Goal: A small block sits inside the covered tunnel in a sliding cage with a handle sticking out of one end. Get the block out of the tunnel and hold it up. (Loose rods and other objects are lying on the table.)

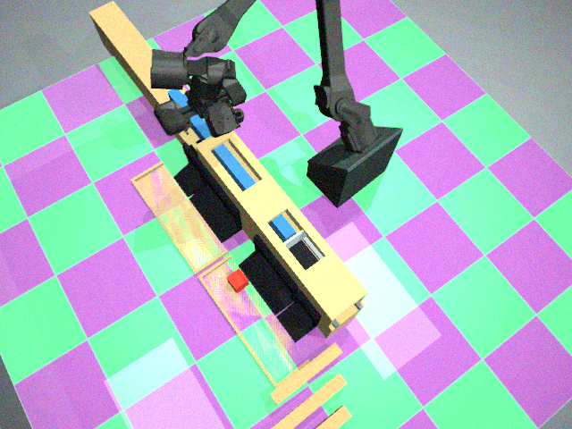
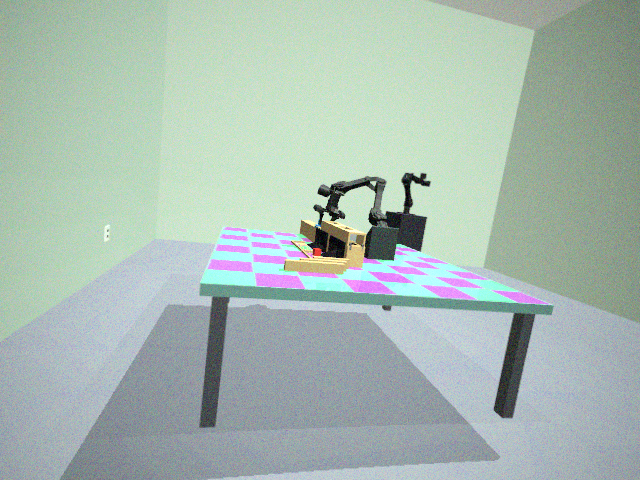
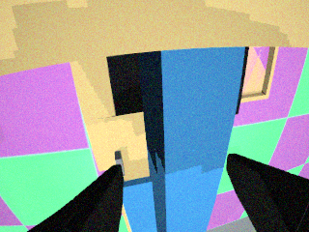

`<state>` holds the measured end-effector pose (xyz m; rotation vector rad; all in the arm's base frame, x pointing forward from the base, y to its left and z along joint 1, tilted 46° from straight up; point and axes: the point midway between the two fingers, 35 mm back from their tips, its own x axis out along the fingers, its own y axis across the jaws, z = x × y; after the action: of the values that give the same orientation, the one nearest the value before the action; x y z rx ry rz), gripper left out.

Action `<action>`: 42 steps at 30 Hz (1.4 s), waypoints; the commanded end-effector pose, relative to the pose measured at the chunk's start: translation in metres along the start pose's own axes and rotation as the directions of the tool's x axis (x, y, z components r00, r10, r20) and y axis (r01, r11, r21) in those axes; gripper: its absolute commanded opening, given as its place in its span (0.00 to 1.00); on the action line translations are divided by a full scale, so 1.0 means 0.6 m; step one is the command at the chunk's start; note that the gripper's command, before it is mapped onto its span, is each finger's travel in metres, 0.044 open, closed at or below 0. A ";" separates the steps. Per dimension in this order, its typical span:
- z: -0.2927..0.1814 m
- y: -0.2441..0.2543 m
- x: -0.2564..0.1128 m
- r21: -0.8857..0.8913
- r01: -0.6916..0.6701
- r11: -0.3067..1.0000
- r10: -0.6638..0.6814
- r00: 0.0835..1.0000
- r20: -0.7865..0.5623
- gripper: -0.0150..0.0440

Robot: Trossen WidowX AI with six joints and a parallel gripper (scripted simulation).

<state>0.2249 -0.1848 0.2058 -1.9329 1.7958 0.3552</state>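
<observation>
- Pincer (image 1: 198, 121) (image 2: 327, 212) (image 3: 176, 168) spread, its fingers apart on either side of the blue handle (image 1: 199, 127) (image 2: 317, 225) (image 3: 198, 106), gripping nothing.
- From above, the tan tunnel (image 1: 263, 198) (image 2: 345, 228) (image 3: 145, 29) stretches toward 5 o'clock from the pincer; strips of blue and the pale cage (image 1: 294, 239) show through its roof windows.
- The red block (image 1: 238, 280) (image 2: 316, 252), apparently the one wanted, sits outside the tunnel at its 7 o'clock side, within the outline of the see-through tray (image 1: 238, 333), not held up.
- Tan rods (image 1: 307, 373) (image 2: 315, 266) lie on the tabletop (image 1: 443, 175) (image 2: 408, 268) (image 3: 29, 193) past the tunnel's 5 o'clock end.
- With the block seemingly out, the step in hand looks to be leaving the handle; lifting remains.
- The next move calls for rising straight off the handle, fingers wide, then travelling toward between 5 and 6 o'clock to come down over the block, pinch it and raise it, keeping off the tunnel wall.
</observation>
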 end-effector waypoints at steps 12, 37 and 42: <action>-0.018 -0.012 -0.036 -0.018 0.024 1.000 -0.023 0.999 0.047 1.00; -0.009 -0.005 0.012 -0.012 0.023 1.000 -0.023 0.999 0.043 0.87; -0.009 -0.005 0.012 -0.012 0.023 1.000 -0.023 0.999 0.043 0.64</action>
<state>0.2281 -0.1940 0.2068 -1.9400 1.7463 0.4014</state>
